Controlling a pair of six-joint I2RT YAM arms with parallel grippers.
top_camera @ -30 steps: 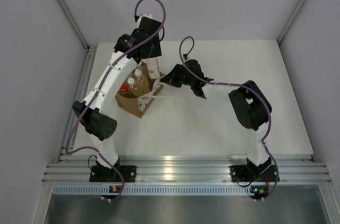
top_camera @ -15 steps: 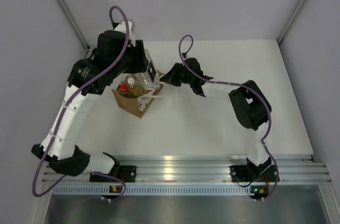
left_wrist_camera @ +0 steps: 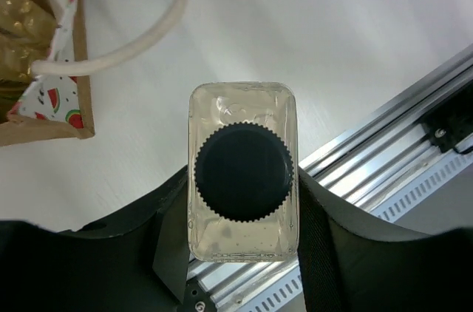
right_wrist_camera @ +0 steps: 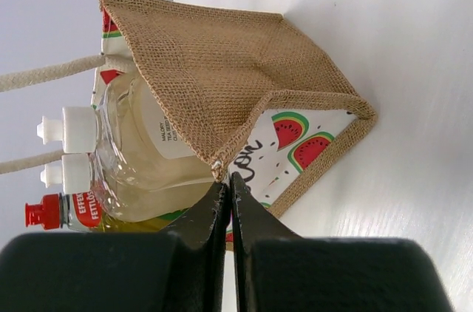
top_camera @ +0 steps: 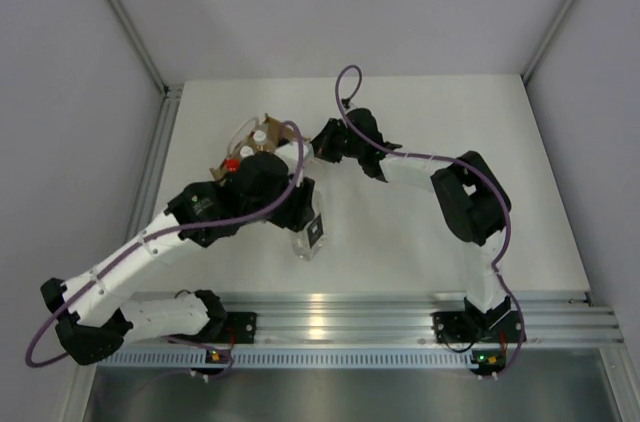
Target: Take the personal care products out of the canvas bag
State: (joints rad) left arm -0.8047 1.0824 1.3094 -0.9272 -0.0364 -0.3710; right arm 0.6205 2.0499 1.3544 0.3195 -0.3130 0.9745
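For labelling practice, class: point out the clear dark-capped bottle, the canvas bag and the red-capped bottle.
clear bottle (left_wrist_camera: 242, 171): left wrist view, on its dark cap.
canvas bag (right_wrist_camera: 214, 68): right wrist view, on its woven side.
red-capped bottle (right_wrist_camera: 42, 214): right wrist view, on its red cap.

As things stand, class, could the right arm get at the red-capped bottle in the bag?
Probably not yet: the right gripper is shut on the canvas bag rim; the red-capped bottle itself is uncovered.

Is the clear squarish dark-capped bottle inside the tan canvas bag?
Out: the left gripper grips the bottle over white table, apart from the bag.
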